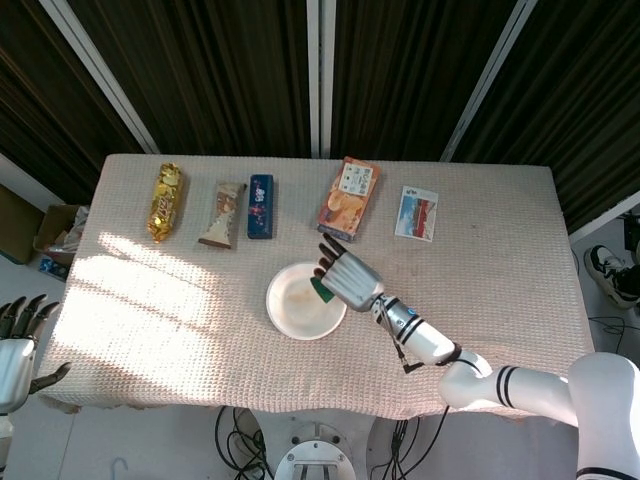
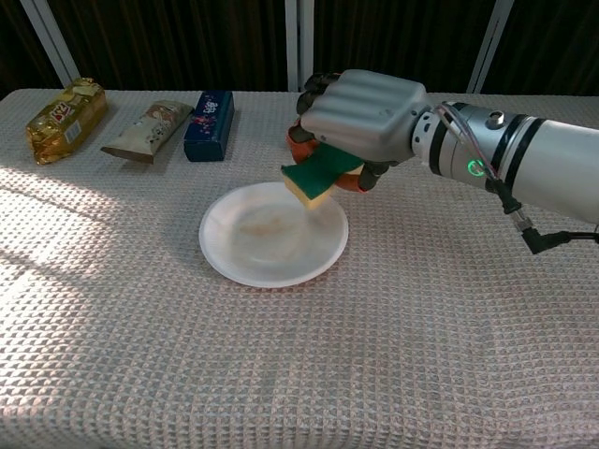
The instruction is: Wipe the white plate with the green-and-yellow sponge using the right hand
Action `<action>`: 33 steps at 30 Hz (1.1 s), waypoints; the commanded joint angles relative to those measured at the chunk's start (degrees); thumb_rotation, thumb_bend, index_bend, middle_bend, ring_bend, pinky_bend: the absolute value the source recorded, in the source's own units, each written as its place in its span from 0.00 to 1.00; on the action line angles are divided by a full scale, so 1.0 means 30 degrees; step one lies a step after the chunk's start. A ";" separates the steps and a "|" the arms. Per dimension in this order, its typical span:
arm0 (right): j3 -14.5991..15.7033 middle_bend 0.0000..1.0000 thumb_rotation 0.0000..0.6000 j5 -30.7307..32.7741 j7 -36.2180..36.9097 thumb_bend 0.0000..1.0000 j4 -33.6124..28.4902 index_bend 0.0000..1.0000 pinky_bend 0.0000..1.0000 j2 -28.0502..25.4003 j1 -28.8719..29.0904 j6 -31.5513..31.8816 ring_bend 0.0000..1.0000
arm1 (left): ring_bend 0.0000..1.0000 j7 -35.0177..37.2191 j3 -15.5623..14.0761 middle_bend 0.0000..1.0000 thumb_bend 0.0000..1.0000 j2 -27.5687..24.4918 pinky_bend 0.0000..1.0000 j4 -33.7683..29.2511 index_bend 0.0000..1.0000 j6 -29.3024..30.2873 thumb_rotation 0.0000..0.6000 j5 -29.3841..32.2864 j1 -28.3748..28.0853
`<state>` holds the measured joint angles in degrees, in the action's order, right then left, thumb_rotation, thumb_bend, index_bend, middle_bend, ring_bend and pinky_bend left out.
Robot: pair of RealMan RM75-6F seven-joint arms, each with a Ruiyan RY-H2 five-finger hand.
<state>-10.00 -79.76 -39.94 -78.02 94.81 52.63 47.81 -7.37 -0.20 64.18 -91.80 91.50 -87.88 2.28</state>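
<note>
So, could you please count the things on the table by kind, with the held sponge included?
Snack packs: 5: gold, beige, blue, orange box, white card pack
Plates: 1: white plate
Sponges: 1: sponge, held by the right hand
Total: 7

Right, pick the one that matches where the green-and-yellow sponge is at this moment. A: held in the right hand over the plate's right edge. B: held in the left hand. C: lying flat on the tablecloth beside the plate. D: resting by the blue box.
A: the right hand grips the green-and-yellow sponge above the round white plate's right edge.
</note>
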 commanded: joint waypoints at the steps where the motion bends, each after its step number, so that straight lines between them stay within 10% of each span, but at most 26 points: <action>1: -0.0711 0.37 1.00 0.1737 -0.3066 0.30 0.1121 0.56 0.07 0.1825 0.1806 -0.1510 0.14 | 0.08 0.0589 -0.0018 0.12 0.00 0.0149 0.11 0.0513 0.18 -0.0079 1.00 0.0255 0.0131; 17: 0.0327 0.41 1.00 0.3752 -0.7808 0.32 0.5024 0.67 0.06 0.5137 0.4229 -0.2156 0.18 | 0.08 0.2204 0.0053 0.12 0.00 0.0530 0.11 0.1909 0.18 -0.0083 1.00 0.0566 0.0404; 33: 0.1028 0.42 1.00 0.3374 -0.7737 0.32 0.3626 0.69 0.05 0.4346 0.4117 -0.1012 0.19 | 0.08 0.2459 0.0022 0.12 0.00 0.0644 0.11 0.2008 0.18 0.0164 1.00 0.0404 0.0604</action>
<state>-7.86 -69.83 -62.46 -68.44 106.80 64.69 45.59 0.01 -0.12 66.11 -85.76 91.99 -86.67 4.08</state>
